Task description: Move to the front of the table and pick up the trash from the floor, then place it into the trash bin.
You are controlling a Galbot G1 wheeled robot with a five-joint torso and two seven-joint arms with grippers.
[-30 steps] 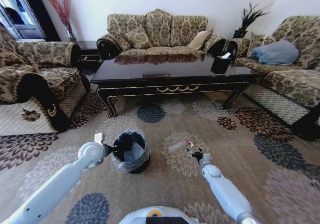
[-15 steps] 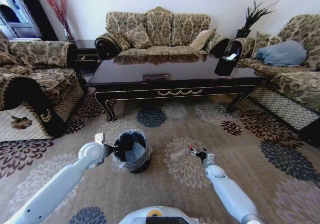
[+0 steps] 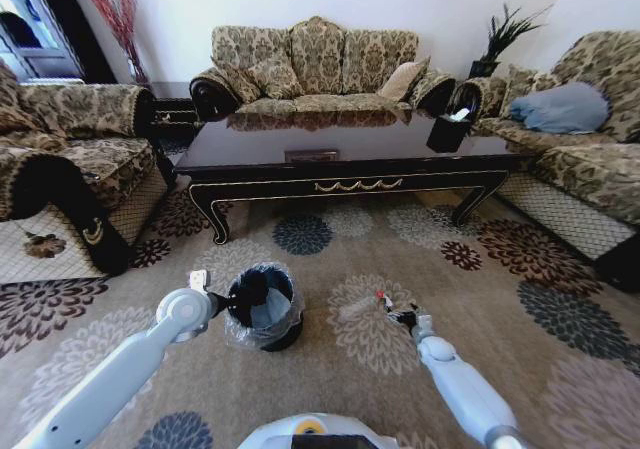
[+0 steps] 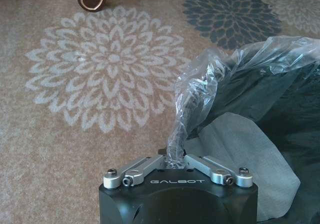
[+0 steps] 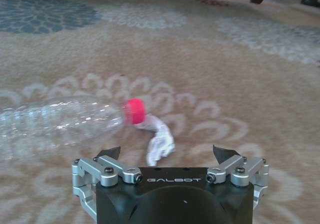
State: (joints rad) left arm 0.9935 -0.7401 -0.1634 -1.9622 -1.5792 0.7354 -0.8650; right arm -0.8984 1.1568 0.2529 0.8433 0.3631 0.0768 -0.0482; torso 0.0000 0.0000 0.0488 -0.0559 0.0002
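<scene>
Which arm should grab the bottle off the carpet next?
Right. Its hand is open and low over the carpet, with the bottle and a white scrap just ahead. The left hand is shut on the bag at the bin rim.

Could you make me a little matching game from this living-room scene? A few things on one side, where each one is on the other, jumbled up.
Things:
1. plastic bottle
2. trash bin
3. tissue box
4. white wrapper

Places:
A. on the table
B. held at its bag by the left pincer
C. lying on the carpet, red cap toward the wrapper
D. just ahead of the open right pincer

Pairs: 1-C, 2-B, 3-A, 4-D
</scene>
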